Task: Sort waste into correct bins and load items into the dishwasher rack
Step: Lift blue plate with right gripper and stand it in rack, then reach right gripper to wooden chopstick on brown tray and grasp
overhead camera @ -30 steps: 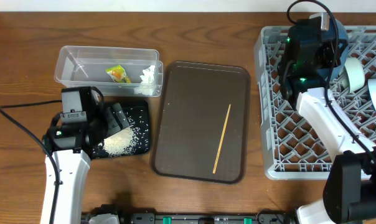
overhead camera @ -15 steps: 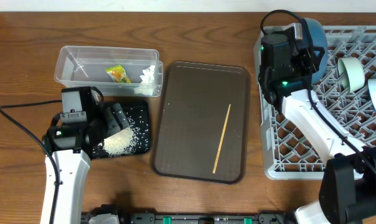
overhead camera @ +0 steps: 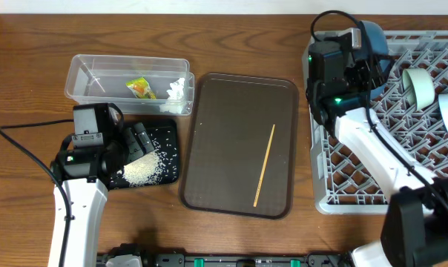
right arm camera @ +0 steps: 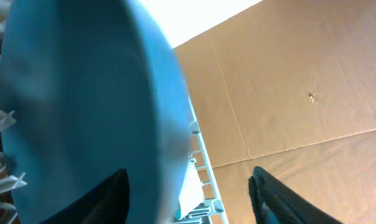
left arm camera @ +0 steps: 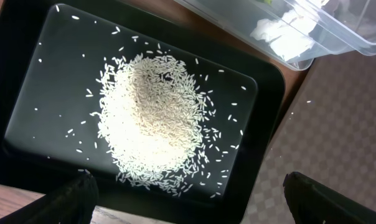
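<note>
dark blue dish (overhead camera: 376, 43) on edge in grey rack (overhead camera: 335, 189), far right corner of bench (overhead camera: 31, 44); rim between right jaws, spread wide. rice (left arm camera: 150, 124) heaped in black tray (left arm camera: 26, 74) near left edge, under left jaws, also wide.

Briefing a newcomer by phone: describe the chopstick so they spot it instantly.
Find the flat brown tray mid-table, between the black rice tray and grey rack. The chopstick lies slanted on the half nearer the rack: a thin pale stick, alone there.
</note>
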### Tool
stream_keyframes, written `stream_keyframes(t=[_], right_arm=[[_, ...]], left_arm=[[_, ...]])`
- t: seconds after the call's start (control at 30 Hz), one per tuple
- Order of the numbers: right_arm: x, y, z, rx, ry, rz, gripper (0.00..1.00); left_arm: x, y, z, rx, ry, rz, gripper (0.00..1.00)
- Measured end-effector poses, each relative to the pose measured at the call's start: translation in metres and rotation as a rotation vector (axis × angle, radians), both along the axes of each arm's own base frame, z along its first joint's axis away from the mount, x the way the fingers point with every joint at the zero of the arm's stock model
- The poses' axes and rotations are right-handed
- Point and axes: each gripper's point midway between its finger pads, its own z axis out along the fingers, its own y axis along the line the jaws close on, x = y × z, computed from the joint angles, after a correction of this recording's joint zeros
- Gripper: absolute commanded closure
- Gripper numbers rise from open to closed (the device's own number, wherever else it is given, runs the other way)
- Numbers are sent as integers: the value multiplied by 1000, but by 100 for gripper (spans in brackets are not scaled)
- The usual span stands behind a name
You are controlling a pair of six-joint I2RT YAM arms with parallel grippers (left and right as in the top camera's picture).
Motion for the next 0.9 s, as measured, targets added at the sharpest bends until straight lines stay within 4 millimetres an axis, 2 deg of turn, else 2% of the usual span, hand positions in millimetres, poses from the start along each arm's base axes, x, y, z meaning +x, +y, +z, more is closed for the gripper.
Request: stream_keyframes(t=[0.1, 0.27, 0.37, 0.43, 0.5, 0.67, 0.8, 0.9], right_arm=[[-5, 1, 21, 43, -69, 20, 31], [-23, 3, 67, 150, -196, 98, 33], [-34, 12, 73, 229, -185, 180, 39], [-38, 23, 64, 309, -148, 247, 43], [-41, 36, 47, 401, -88, 307, 48], [-53, 81, -1, 691, 68, 428, 52], [-66, 122, -18, 896, 143, 504, 53], [-84, 159, -28, 1025, 222, 556, 52]], left_arm=[[0, 0, 0, 0, 0, 0, 2], [0, 0, 0, 0, 0, 0, 2], [0, 0, 0, 0, 0, 0, 2], [0, 0, 0, 0, 0, 0, 2], [0, 0, 0, -1, 0, 0, 2], [0, 0, 0, -1, 0, 0, 2], [0, 0, 0, 0, 0, 0, 2], [0, 0, 0, 0, 0, 0, 2]])
